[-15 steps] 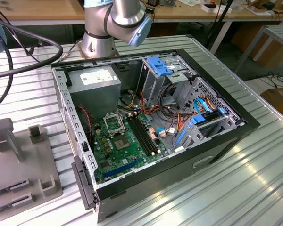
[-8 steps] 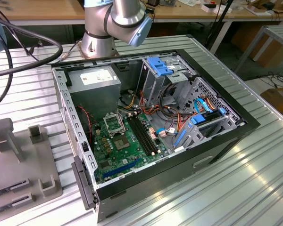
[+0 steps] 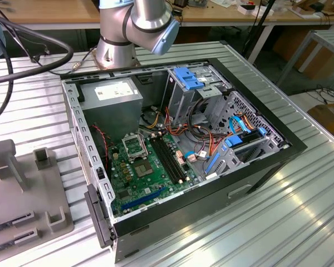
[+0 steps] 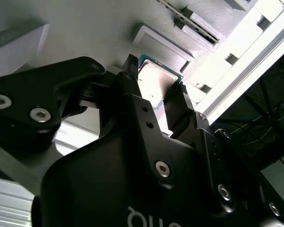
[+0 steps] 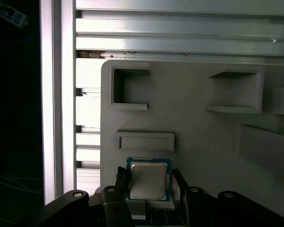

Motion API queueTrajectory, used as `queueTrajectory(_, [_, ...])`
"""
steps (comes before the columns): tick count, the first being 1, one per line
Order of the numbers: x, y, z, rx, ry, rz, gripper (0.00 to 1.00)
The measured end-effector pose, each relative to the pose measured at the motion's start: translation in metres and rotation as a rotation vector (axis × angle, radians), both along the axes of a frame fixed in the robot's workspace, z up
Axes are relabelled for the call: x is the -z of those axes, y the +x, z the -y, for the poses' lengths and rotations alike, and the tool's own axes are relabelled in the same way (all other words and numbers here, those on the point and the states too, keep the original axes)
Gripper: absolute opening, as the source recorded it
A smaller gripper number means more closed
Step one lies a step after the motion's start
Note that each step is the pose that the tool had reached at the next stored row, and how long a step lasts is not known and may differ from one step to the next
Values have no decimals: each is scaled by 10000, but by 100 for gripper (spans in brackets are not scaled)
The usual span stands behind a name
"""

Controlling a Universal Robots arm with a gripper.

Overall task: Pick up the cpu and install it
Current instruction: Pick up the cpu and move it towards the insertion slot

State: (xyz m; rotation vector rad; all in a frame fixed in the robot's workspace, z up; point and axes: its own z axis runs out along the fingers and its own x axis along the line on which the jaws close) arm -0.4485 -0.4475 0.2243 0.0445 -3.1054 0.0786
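silver-grey cpu sits right at the tip of the gripper.

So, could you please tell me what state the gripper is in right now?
Gripper: closed on the processor chip, one finger at each side.

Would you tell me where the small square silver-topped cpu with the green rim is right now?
In both wrist views the cpu sits at the black gripper, over the grey tray, beside its low rectangular ridge.
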Motion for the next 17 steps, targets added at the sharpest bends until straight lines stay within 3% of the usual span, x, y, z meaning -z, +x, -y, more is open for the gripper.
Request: queueTrajectory(17, [-45, 0, 0, 0, -8, 0, 47])
